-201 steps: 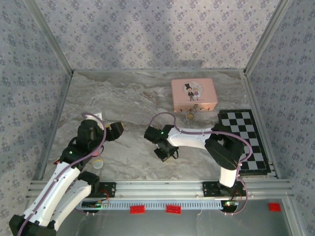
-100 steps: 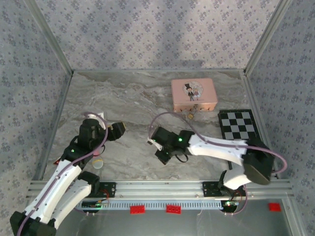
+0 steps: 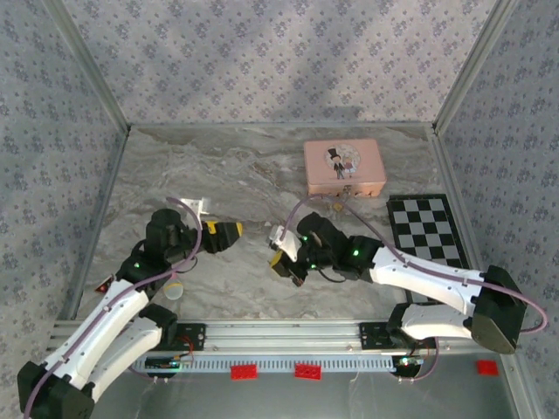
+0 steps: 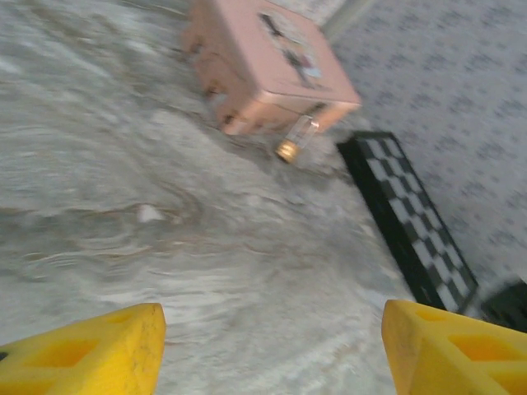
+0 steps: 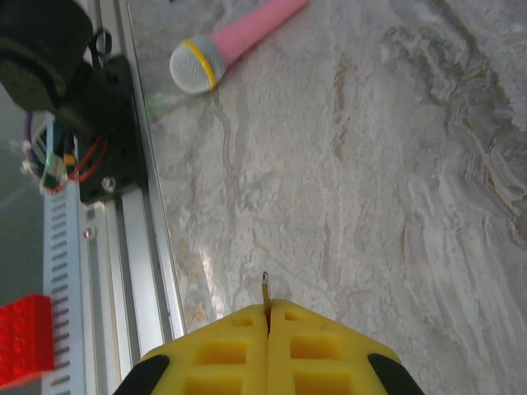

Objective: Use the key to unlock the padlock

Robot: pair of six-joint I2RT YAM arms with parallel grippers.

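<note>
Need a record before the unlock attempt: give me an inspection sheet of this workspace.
Surface: marbled tabletop, no spills seen.
Job's things: padlock at the front edge of the pink tin; key, a thin metal tip sticking out of the right gripper.
Clutter: checkerboard, pink toy microphone, red bricks by the front rail.
Grippers: left gripper open, holding nothing; right gripper shut on the key.
Cables: purple cables looped over both arms, no snag seen.
Surroundings: patterned walls, aluminium frame.
</note>
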